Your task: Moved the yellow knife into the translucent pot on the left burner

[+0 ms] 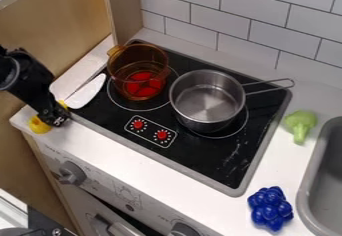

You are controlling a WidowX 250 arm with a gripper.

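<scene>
Jaws of our gripper (55,118), at nine o'clock, meet the yellow handle (39,125) of the knife; whether they are clenched on it or released, we cannot tell. Its white blade (87,92) slants toward between one and two o'clock, over the stovetop's edge. We see the translucent amber pot (137,65) at eleven o'clock on the left burner, near the blade, and a steel pan (206,102) beside the pot, toward its four o'clock.
</scene>
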